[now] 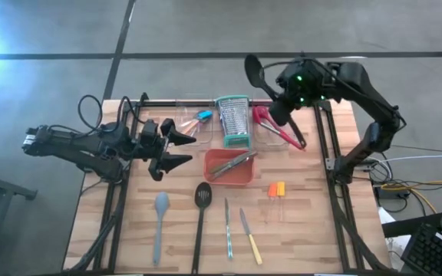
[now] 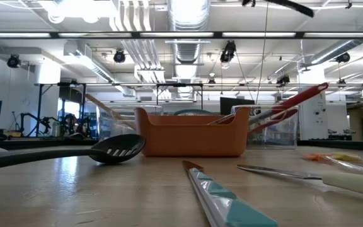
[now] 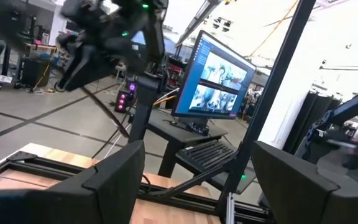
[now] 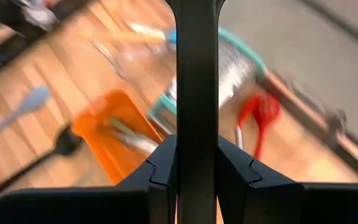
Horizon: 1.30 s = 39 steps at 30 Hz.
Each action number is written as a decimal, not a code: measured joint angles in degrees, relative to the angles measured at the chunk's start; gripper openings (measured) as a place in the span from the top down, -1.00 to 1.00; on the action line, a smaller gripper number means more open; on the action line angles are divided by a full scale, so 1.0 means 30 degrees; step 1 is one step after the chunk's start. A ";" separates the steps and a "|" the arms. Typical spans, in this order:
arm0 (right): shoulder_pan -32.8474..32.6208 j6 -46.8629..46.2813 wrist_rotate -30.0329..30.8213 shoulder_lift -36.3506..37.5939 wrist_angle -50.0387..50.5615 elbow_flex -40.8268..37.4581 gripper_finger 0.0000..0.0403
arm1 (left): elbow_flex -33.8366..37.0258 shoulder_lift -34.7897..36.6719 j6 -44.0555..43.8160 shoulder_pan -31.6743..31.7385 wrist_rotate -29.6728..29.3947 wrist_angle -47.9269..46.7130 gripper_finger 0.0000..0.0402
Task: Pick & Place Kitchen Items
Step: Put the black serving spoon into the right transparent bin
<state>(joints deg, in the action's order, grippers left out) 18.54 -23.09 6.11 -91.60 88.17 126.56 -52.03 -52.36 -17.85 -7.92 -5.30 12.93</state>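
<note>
Right hand (image 1: 280,98) clamps a black spoon (image 1: 255,73) above the table's far edge; left hand (image 1: 176,147) gapes empty.

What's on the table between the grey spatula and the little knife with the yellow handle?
Two things, seen in the high view: the black slotted turner and a slim teal-handled tool lie between the grey spatula and the yellow-handled knife.

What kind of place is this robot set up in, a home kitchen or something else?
Probably a robotics lab or workshop, not a kitchen. The wooden table stands on a bare concrete floor, exposed ducts and strip lights run across the ceiling, and a computer monitor sits on a desk nearby.
</note>
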 joint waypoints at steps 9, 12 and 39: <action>0.4525 0.0990 -0.5247 -0.0726 0.0607 -0.2441 0.69 | 0.0286 0.0000 -0.0409 0.0000 -0.0047 -0.0093 -0.49; 0.5533 0.1304 -0.5670 -0.0980 0.0630 -0.3710 0.69 | 0.0546 0.0000 -0.1104 0.0000 -0.0051 -0.0060 -0.49; 0.8396 0.2005 -0.6729 -0.4606 0.0481 -1.0127 0.69 | 0.0903 0.0000 -0.3092 0.0000 -0.0034 0.1404 -0.50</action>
<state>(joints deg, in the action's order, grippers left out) 43.72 -17.08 -14.08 -105.42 89.61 96.18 -49.32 -52.36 -27.12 -7.92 -5.40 17.15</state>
